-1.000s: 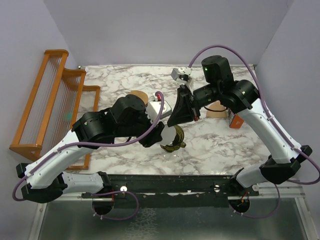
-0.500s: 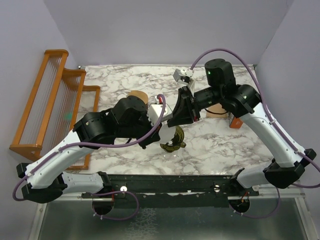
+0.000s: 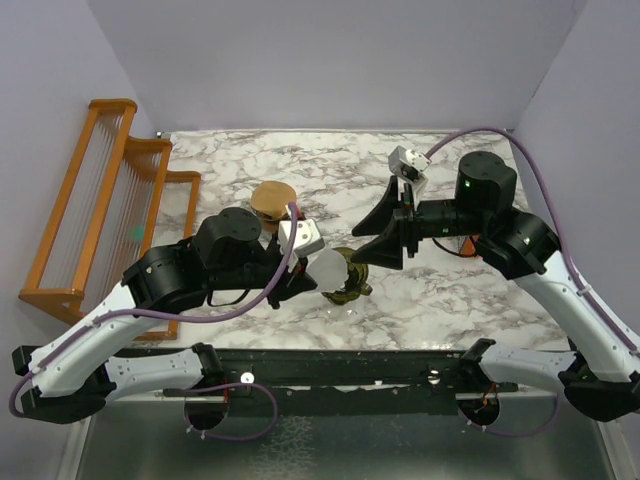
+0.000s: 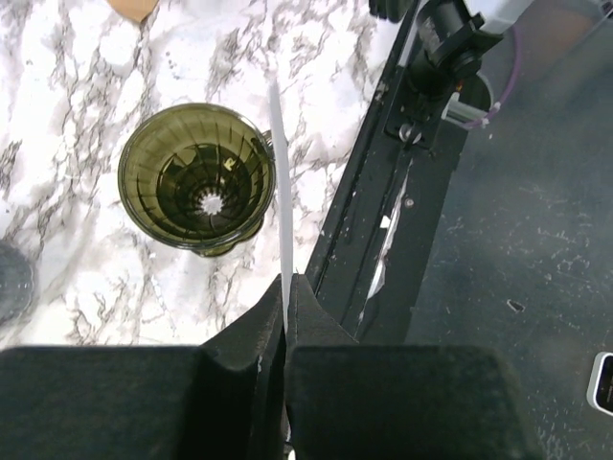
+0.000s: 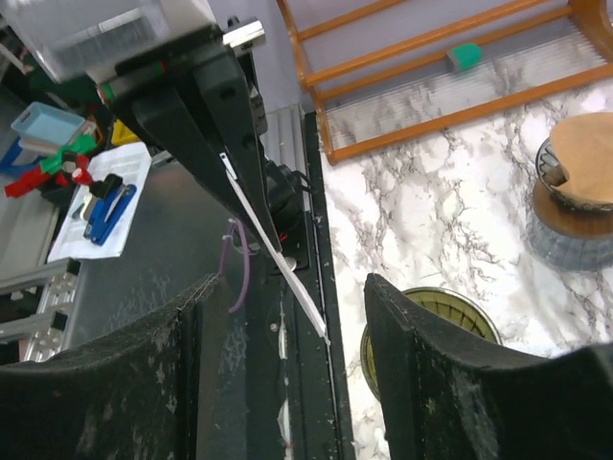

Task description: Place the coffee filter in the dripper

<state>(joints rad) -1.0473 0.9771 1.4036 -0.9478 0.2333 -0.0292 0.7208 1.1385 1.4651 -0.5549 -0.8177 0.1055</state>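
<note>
The coffee filter (image 3: 328,268) is a flattened white paper piece, seen edge-on as a thin white strip (image 4: 280,192) in the left wrist view. My left gripper (image 3: 308,272) is shut on its lower edge (image 4: 286,292). The filter hangs just left of the dripper (image 3: 350,281), a dark olive-green ribbed cone (image 4: 196,177) that stands upright and empty on the marble. My right gripper (image 3: 373,240) stands open above and right of the dripper, with nothing between its fingers. In the right wrist view the filter (image 5: 278,264) crosses the gap of that gripper (image 5: 287,287) untouched, and one finger partly hides the dripper (image 5: 450,311).
A wooden rack (image 3: 100,200) stands along the left wall. A brown disc on a grey stand (image 3: 272,197) sits behind my left arm, also in the right wrist view (image 5: 584,182). The black base rail (image 3: 330,365) runs along the near table edge.
My right gripper has opened, let go of the filter and drawn back to the right. My left gripper has shut on the filter and now holds it alone beside the dripper.
</note>
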